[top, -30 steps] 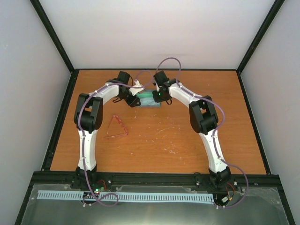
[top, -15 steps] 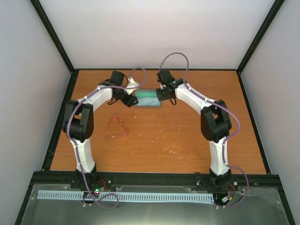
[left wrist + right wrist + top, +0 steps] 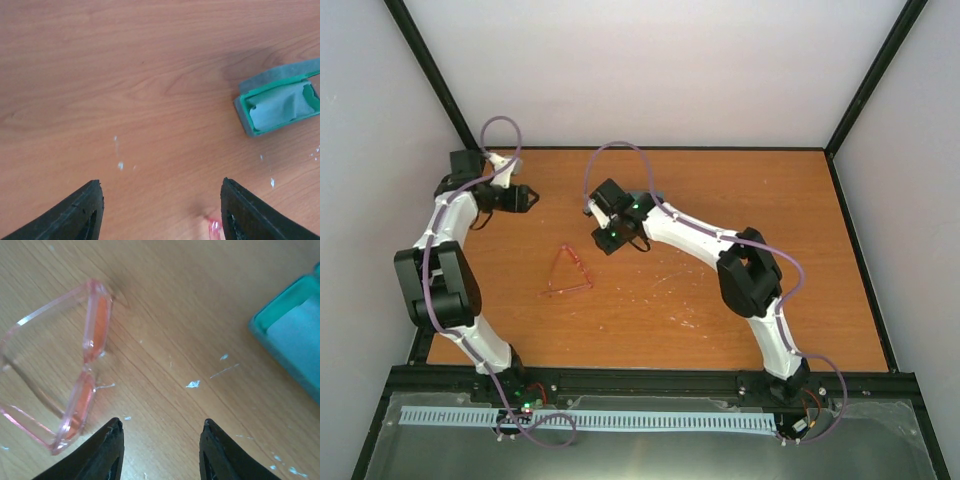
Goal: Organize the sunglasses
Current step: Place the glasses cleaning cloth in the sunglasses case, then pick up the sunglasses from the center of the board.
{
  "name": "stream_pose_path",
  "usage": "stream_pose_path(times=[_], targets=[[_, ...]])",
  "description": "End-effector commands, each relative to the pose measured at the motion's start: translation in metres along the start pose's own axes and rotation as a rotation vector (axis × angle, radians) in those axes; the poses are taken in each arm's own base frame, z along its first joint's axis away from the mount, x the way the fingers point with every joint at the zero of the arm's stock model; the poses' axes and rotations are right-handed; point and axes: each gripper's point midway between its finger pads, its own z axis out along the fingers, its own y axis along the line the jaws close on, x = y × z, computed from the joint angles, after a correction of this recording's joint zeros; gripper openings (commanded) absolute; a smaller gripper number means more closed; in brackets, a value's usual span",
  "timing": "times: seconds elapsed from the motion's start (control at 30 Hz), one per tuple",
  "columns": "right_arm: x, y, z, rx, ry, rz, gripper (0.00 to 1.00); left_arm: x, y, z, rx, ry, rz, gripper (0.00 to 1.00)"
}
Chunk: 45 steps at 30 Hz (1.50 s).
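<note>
Just to the left of my right end effector (image 3: 162, 426), the sunglasses (image 3: 92, 337) are lying flat on the wooden surface (image 3: 810, 200), apart from both of my fingers. Their pink front bar is running almost straight away from me in the right wrist view, tilted only slightly, so it is lying roughly across the line my fingers would close along. Both temples are standing unfolded and reaching further off to the left. My right fingers are sitting apart with nothing between them.

To the right of that same end effector, the open grey-blue case (image 3: 295, 335) is showing its green lining, well apart from the sunglasses.

From above, my right end effector (image 3: 607, 240) is hovering near the sunglasses (image 3: 568, 272), which are lying toward my own near-left side from it. My left end effector (image 3: 528, 197) is hanging well away, close to the far left edge of the surface. Its fingers are also standing apart and empty (image 3: 161, 183), with the case (image 3: 277, 102) off to its right.

I am judging the right arm to be the nearer one, needing a short shift leftward to straddle the front bar.
</note>
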Motion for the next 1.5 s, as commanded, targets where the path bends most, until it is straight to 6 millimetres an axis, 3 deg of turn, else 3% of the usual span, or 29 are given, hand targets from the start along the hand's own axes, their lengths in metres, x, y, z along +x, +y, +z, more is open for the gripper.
stream_pose_path(times=[0.0, 0.17, 0.67, 1.03, 1.47], targets=[[0.018, -0.001, 0.025, -0.036, 0.083, -0.034, 0.41, 0.015, 0.003, -0.027, 0.041, -0.009, -0.007, 0.65], [0.022, 0.01, 0.039, -0.054, 0.151, -0.088, 0.41, 0.031, 0.019, -0.034, 0.044, -0.012, -0.03, 0.64], [-0.002, 0.043, 0.035, -0.183, 0.105, -0.048, 0.43, 0.037, 0.013, -0.029, 0.083, -0.046, 0.011, 0.65], [0.011, 0.07, 0.052, -0.224, 0.166, -0.09, 0.43, 0.047, 0.009, -0.029, 0.08, -0.047, 0.021, 0.65], [0.014, 0.077, 0.066, -0.235, 0.181, -0.087, 0.42, 0.051, 0.005, -0.027, 0.1, -0.057, 0.021, 0.65]])
